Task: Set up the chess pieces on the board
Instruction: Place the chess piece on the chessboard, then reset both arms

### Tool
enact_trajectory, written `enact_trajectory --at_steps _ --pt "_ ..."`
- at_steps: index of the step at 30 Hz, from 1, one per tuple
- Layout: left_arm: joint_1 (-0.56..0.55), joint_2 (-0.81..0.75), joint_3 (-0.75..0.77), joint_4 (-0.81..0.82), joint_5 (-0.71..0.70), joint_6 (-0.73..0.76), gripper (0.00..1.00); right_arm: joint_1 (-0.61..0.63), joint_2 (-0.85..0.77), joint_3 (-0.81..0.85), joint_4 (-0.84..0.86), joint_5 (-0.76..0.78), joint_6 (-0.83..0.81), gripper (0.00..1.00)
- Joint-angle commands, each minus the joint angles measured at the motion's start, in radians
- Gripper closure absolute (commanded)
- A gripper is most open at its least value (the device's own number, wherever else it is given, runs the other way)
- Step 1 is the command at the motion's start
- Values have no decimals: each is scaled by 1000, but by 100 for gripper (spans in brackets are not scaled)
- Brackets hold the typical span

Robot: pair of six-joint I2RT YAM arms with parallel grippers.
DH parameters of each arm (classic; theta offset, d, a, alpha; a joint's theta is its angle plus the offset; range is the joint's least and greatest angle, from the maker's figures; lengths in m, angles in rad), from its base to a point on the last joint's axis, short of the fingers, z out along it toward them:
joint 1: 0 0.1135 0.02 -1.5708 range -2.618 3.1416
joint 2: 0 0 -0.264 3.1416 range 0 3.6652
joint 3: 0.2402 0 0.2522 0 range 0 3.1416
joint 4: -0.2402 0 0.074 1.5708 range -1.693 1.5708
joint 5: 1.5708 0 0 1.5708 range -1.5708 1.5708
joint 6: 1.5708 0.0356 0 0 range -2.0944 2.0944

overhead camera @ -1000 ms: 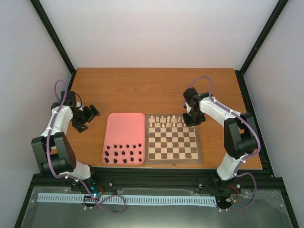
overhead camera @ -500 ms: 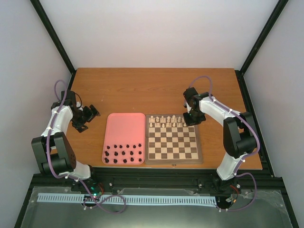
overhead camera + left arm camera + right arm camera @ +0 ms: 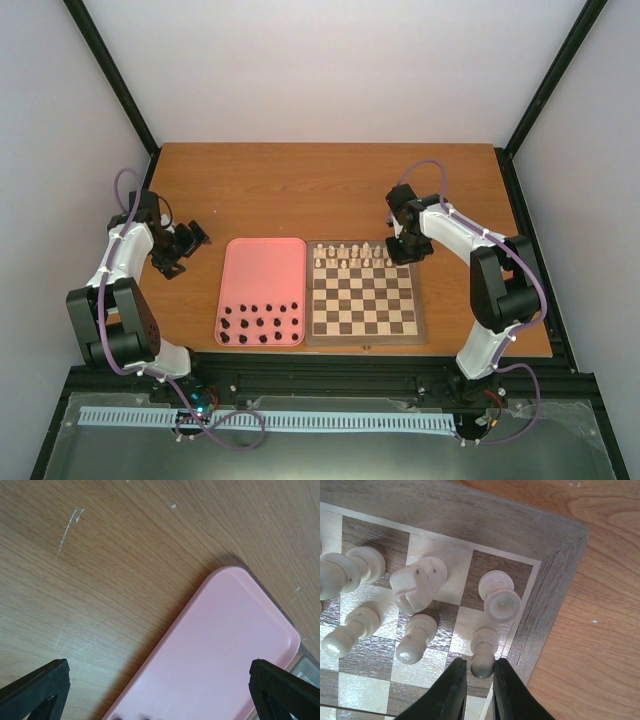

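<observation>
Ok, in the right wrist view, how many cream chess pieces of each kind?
cream castle-topped rook: 1
cream horse-headed knight: 1
cream round-headed pawn: 3
cream piece at left edge, kind unclear: 1
Total: 6, excluding a cut-off cream sliver at left

Left tool: jaws stand wide apart. Only its two black fingertips show, one in each lower corner of the view.

Pink tray: flat, with rounded corners, running diagonally from bottom centre to the right edge. The right fingertip sits over the tray's right end. The left fingertip sits over bare table, left of the tray.

Table: wood grain, with pale scratches up and well to the left of the tray.

A grey-brown sliver touches the tray's right edge. Too little of it shows to identify.
</observation>
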Motion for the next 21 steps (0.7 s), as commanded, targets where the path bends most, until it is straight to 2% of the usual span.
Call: enact_trajectory --at_steps 1,5,11,13,14,15,16,21 --pt "2 9 40 -7 -1 18 0 -7 -10 21 -13 9 -6 82" --pt "2 8 39 -8 -1 17 0 -8 -44 45 -39 8 -5 77" --pt "2 5 42 -10 -2 17 0 -8 -124 93 -108 -9 0 57" --pt "3 4 42 -10 -1 18 0 -7 -153 115 -132 -13 4 44" --pt "2 4 40 -10 -3 20 0 -7 -165 131 -141 -16 5 33" --pt "2 2 40 -10 -5 23 0 -7 -174 150 -154 -17 8 7" --pt "2 2 41 -11 -7 26 0 -7 -182 170 -163 -14 12 1" --pt "2 1 61 -29 -18 34 0 -13 -171 305 -186 30 45 0"
